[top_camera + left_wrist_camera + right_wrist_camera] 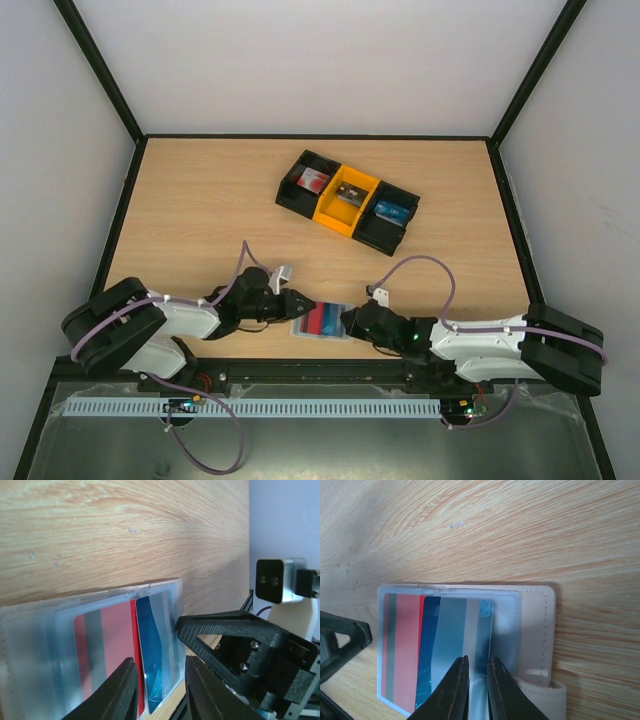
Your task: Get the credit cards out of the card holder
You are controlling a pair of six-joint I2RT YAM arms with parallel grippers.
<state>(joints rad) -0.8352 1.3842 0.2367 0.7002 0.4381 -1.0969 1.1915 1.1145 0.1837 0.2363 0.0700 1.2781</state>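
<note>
The card holder point(322, 333) lies flat near the table's front edge, between both grippers. Through its translucent sleeve point(30, 645) point(507, 625) show a red card point(115, 650) point(407, 645) with a dark stripe and a blue card point(150, 645) point(450, 630). My left gripper point(298, 303) point(160, 690) is open, its fingers either side of the blue card's end. My right gripper point(350, 322) point(478, 680) is nearly closed on the sleeve over the blue card, with a pale fold between its fingers. Its black fingers point(235, 640) also show in the left wrist view.
A black-and-yellow three-compartment tray point(347, 201) with small items stands mid-table behind the holder. The holder has a beige stitched backing point(542, 630) and a strap point(545, 695). The table's front edge and rail point(300, 370) lie close to the grippers.
</note>
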